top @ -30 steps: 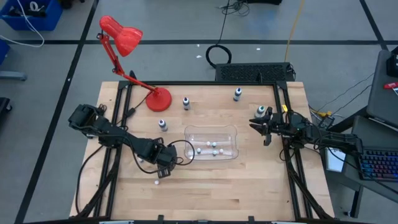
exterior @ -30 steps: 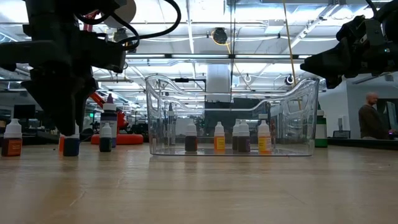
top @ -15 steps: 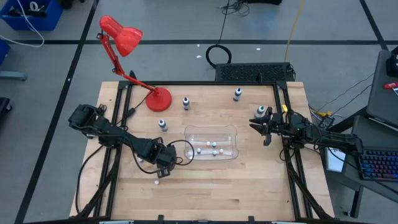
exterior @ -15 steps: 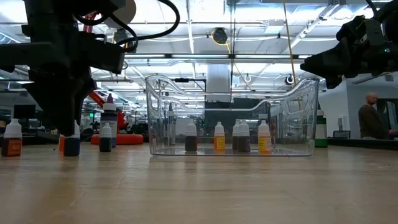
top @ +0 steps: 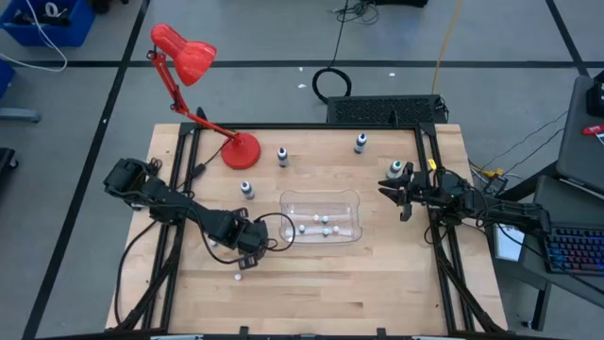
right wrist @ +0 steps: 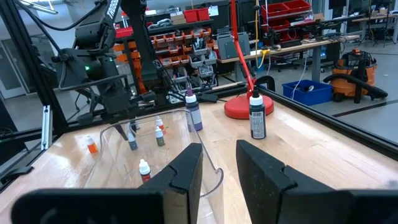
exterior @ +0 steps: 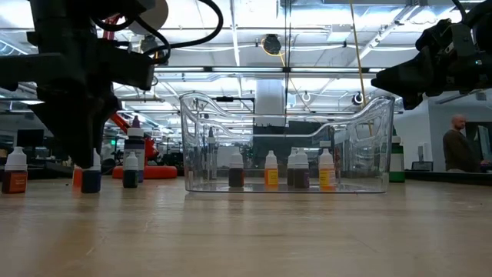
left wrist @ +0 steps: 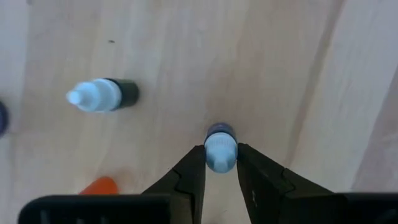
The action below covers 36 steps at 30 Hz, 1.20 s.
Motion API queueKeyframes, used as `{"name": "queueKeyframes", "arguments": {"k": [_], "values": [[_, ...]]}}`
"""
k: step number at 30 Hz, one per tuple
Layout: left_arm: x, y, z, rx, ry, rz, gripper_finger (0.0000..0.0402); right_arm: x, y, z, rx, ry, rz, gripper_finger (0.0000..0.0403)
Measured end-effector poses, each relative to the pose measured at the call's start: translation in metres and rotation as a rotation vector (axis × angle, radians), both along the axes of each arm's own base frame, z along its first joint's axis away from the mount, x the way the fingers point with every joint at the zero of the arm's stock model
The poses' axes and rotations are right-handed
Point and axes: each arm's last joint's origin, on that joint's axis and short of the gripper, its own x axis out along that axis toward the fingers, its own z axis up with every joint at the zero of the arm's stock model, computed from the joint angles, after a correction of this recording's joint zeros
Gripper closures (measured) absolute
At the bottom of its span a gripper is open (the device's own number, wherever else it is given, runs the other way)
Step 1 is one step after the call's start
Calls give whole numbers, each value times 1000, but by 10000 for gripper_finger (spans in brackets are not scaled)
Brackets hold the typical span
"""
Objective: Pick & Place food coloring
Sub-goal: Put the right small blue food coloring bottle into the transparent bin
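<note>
The food coloring bottles are tiny, with white caps. Several stand inside the clear tray (top: 321, 215) (exterior: 286, 146). Others stand on their bases on the wood: one near the tray's left end (top: 247, 190), one dark-bodied (left wrist: 102, 95), and an orange one (left wrist: 102, 185). My left gripper (top: 247, 247) (left wrist: 220, 163) points down near the tray's left end and is shut on a blue-bodied bottle (left wrist: 220, 149) (exterior: 91, 181). My right gripper (top: 404, 194) (right wrist: 217, 168) hovers open off the tray's right end and holds nothing. My left gripper pinches the blue bottle by its white cap (left wrist: 220, 153) between the two fingers (left wrist: 194, 167), coming from above and pointing down. The bottle is upright, blue body below the cap. Whether its base is on the table or just off it, I cannot tell.
A red desk lamp's base (top: 241, 149) sits at the far left. Larger dark-capped bottles stand along the far side (top: 282, 156) (top: 360, 143) and by the right gripper (top: 397, 170). A small orange-red bottle (top: 238, 278) stands nearer the table's front edge. Bare wood lies along the near side.
</note>
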Motion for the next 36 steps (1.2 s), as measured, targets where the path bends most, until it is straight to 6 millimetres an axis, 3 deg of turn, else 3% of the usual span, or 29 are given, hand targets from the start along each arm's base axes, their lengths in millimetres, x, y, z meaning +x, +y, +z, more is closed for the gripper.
{"name": "queueKeyframes", "arguments": {"k": [6, 12, 18, 24, 30, 36], "values": [[8, -2, 16, 36, -23, -47, 350, 0, 0, 0, 0, 0, 0, 314], [24, -2, 61, 45, -38, -90, 353, 0, 0, 0, 0, 0, 0, 314], [39, 13, 108, 58, -78, -94, 353, 0, 0, 0, 0, 0, 0, 314], [55, 39, 139, 68, -149, -132, 353, 0, 0, 0, 0, 1, 0, 314], [86, 64, 140, 60, -80, -165, 353, 0, 0, 0, 0, 0, 0, 314], [129, 74, 122, 80, 94, -248, 353, 0, 0, 0, 0, 0, 0, 314]]}}
